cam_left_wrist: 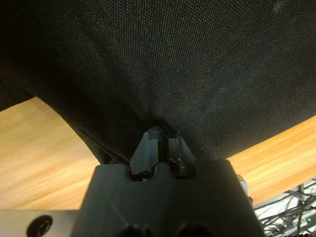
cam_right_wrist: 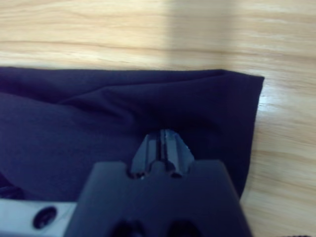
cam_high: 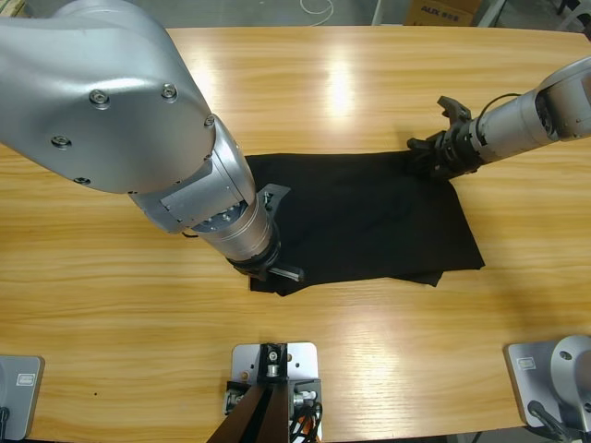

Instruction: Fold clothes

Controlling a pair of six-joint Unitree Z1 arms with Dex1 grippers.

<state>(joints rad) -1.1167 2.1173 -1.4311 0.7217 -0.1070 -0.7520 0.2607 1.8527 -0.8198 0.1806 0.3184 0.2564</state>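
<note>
The left end effector [cam_left_wrist: 162,144] has its jaws closed together with black knit fabric bunched at their tips, pinching the shirt [cam_high: 369,217] at its near-left edge; in the high view this end effector [cam_high: 275,268] sits at the shirt's lower-left corner, under the big silver arm that comes in from the upper left. The right end effector [cam_right_wrist: 163,144] also has its jaws pressed together on the cloth, just inside a folded corner of the shirt [cam_right_wrist: 98,123]; from above it [cam_high: 434,152] grips the far-right corner, its arm reaching in from the right edge. The shirt lies flat as a dark, roughly rectangular, folded shape in the middle of the wooden worktop [cam_high: 369,83], slightly right of centre, with bare wood on all sides.
</note>
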